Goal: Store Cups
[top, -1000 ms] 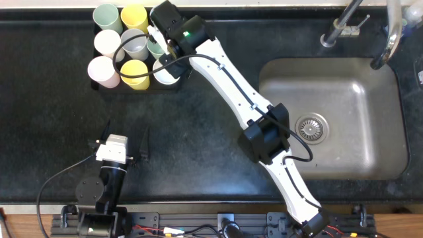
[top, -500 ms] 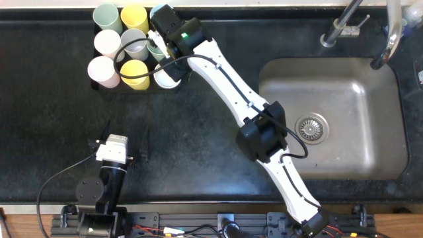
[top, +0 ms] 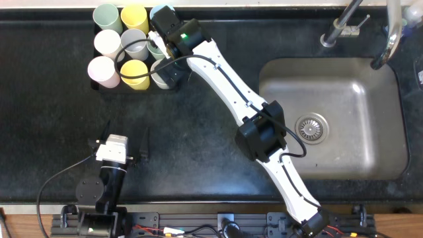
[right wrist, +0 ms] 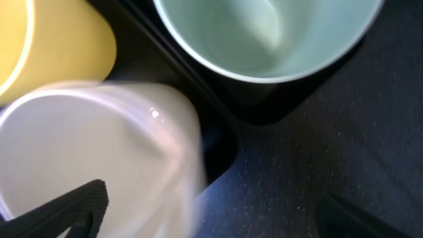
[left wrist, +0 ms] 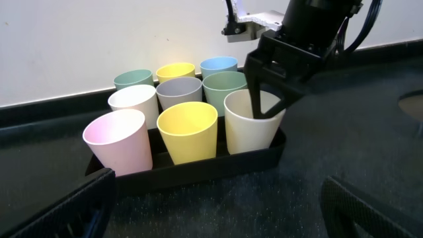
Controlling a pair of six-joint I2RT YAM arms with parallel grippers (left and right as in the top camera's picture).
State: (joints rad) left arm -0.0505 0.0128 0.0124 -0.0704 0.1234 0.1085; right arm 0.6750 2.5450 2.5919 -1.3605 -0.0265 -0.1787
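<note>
Your right gripper [left wrist: 269, 111] has its fingers apart across the rim of the cream cup [left wrist: 248, 137], so lift straight up and avoid tipping it in the black tray [left wrist: 198, 173].

My black speckled stone worktop [top: 198, 152], with one tray and a sink.
A black rectangular plastic tray [left wrist: 198, 175] sits on it at the far left, close to the back wall. On the right a stainless steel sink basin [top: 357, 99] is sunk into it, with a metal tap [top: 340, 26] at the basin's far edge.
</note>
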